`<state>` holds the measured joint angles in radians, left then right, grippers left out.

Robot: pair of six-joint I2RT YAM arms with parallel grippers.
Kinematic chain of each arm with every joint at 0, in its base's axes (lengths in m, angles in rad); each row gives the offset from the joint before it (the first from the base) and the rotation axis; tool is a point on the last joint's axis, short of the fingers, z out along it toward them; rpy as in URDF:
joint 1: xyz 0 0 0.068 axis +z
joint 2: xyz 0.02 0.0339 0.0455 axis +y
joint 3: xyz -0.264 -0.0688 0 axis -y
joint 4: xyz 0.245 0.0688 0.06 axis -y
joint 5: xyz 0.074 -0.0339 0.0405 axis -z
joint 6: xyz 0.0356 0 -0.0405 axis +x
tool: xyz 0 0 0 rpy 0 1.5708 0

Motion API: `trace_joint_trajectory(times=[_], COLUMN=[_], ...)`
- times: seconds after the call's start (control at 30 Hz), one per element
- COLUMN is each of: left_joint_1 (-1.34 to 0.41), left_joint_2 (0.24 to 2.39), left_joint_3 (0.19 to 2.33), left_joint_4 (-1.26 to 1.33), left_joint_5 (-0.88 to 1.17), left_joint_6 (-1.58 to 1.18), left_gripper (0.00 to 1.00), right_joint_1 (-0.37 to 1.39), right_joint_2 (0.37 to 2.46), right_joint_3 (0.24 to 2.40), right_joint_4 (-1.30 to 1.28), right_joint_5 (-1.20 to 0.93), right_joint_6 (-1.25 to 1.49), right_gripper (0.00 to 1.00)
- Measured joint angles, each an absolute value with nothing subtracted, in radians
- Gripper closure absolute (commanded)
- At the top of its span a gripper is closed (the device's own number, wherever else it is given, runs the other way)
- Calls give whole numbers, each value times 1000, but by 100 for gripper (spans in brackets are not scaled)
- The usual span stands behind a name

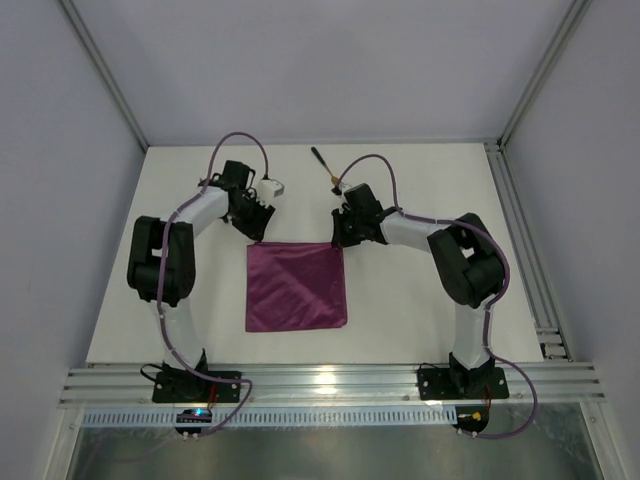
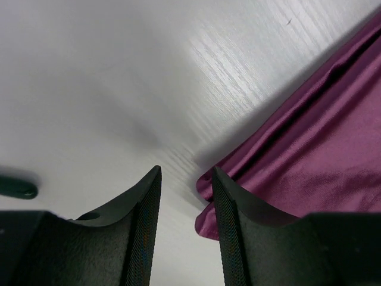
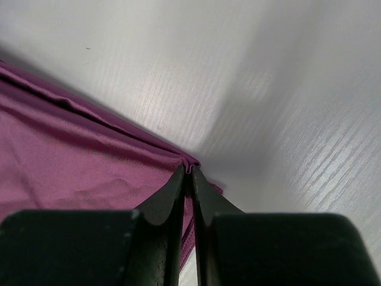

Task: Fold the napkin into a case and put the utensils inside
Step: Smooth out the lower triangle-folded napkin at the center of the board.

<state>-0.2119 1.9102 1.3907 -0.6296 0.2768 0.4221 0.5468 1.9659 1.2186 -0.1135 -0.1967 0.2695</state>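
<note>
The magenta napkin (image 1: 296, 286) lies flat on the white table as a rough square between the two arms. My left gripper (image 1: 257, 232) is at its far left corner, open. In the left wrist view the corner of the napkin (image 2: 309, 149) lies just beside the right finger (image 2: 238, 226), and only bare table shows in most of the gap of the left gripper (image 2: 186, 170). My right gripper (image 1: 340, 238) is at the far right corner. In the right wrist view it (image 3: 188, 169) is shut on a pinched fold of the napkin (image 3: 71, 167). One utensil (image 1: 325, 168), black-handled with a gold head, lies behind the right gripper.
A dark rounded object (image 2: 18, 188) lies on the table at the left edge of the left wrist view; I cannot tell what it is. Aluminium frame rails (image 1: 520, 230) run along the table's right side and near edge. White walls enclose the back.
</note>
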Motion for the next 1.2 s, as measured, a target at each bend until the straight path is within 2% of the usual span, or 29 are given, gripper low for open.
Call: trace_joint_trajectory(times=[0.23,0.37,0.4,0.5,0.7,0.77,0.97,1.2], left_joint_1=[-220,-221,-221,-221,-221,-221,-221,-220], left_joint_2=[1948,1947,1947,1947,1947,1947,1938,1935], left_joint_3=[1375,1361,1359,1357,1345,1336,1325,1325], left_joint_4=[-673,-682,-689,-699,-701,-700,-701,-701], left_joint_5=[334,344,345,345,345,344,346,352], left_joint_6=[448,466,471,483,488,488,488,487], left_gripper=[62,80,88,100,100,100,100,100], right_joint_1=[547,547,547,547,548,548,548,550], right_joint_2=[1966,1966,1966,1962,1934,1922,1884,1869], right_joint_3=[1217,1217,1217,1216,1195,1188,1184,1204], right_joint_4=[-109,-109,-109,-109,-112,-117,-138,-112], right_joint_5=[-200,-200,-200,-198,-179,-171,-166,-246], right_joint_6=[264,264,264,263,259,253,171,78], right_gripper=[87,85,85,84,82,72,62,61])
